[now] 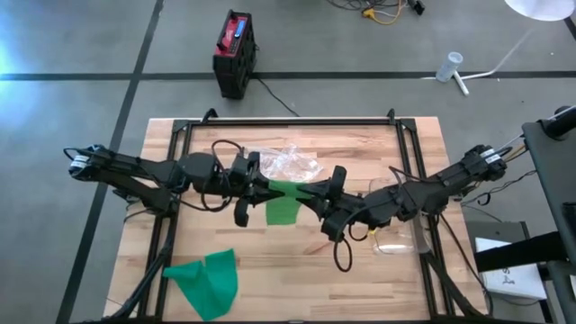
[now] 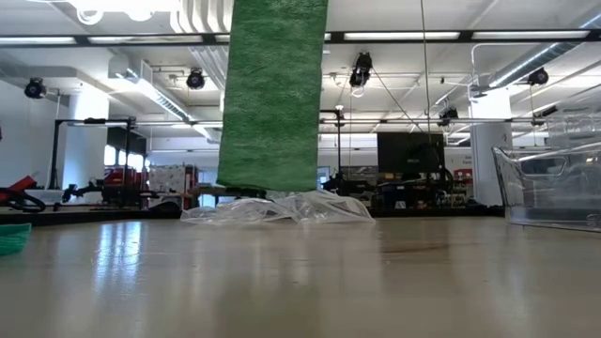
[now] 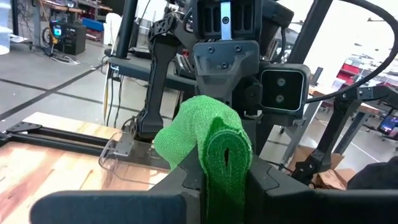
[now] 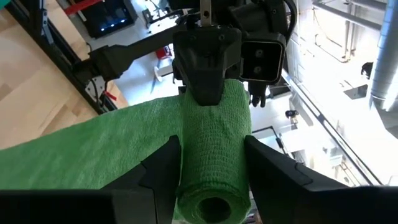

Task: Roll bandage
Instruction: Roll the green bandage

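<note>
Now | bandage (image 1: pixel 286 200) between both | left hand (image 1: pixel 256 185) grips it | right hand (image 1: pixel 315 193) grips it

bandage (image 2: pixel 272 94): top cut off in low view | clear bin (image 2: pixel 554 183): right side cut off

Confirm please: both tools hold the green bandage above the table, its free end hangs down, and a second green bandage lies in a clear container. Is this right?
Almost. The second green bandage lies loose on the bare wooden table, not in the clear container, as the high view shows. The rest stands: the left tool and right tool hold the green bandage, its free end hanging.
</note>
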`<state>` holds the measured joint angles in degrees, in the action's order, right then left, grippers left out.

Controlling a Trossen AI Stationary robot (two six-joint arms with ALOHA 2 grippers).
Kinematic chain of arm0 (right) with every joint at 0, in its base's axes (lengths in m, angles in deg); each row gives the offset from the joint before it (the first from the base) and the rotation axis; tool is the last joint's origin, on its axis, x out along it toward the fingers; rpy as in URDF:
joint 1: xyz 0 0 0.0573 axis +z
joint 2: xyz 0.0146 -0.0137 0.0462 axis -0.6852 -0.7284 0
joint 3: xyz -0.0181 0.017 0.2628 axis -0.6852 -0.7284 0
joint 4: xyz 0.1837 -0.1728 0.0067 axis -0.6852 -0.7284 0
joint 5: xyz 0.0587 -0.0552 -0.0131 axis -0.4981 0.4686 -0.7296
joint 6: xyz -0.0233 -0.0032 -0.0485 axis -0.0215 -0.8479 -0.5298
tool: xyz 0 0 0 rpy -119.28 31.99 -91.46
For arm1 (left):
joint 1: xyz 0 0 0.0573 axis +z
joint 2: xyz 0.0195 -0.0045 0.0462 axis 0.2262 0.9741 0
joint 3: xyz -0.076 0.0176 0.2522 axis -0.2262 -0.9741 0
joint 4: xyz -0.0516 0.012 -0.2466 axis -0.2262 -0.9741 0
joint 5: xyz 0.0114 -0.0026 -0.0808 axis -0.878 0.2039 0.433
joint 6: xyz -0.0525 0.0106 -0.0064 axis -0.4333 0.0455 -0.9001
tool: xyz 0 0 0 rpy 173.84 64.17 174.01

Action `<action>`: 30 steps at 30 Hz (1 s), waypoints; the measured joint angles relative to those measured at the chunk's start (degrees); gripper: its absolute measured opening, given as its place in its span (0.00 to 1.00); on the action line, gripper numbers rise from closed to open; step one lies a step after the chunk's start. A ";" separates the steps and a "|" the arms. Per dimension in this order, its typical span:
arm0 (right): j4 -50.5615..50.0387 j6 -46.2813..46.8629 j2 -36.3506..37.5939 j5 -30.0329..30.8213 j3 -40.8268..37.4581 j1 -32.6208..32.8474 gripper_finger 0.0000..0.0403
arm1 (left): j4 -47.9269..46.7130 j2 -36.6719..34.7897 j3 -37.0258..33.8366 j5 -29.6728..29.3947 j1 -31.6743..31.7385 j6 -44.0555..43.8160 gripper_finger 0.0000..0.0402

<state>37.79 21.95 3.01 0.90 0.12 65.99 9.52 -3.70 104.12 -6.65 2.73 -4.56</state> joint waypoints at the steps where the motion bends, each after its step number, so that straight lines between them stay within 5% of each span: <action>1: 0.07 0.02 0.00 -0.04 0.00 -0.03 0.41 | 0.19 0.00 0.00 -0.01 0.00 -0.04 0.10; 14: 0.74 -2.92 0.04 -1.83 0.24 -2.11 0.36 | 1.19 0.00 0.00 -0.34 0.02 1.11 0.10; 21: 0.79 -2.99 0.04 -1.55 0.24 -2.49 0.24 | 1.63 0.00 0.00 -0.34 0.03 3.15 0.10; 26: 1.83 -2.97 0.00 -0.64 0.21 -2.51 0.07 | 1.90 -0.03 0.01 -1.53 0.11 14.94 0.13; 30: 3.39 -1.79 -0.13 2.16 0.41 -2.66 0.06 | 1.88 -1.11 0.09 -7.10 0.04 26.70 0.21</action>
<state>41.18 20.16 2.88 3.05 0.53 63.33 11.40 -4.81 104.21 -13.74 2.77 22.14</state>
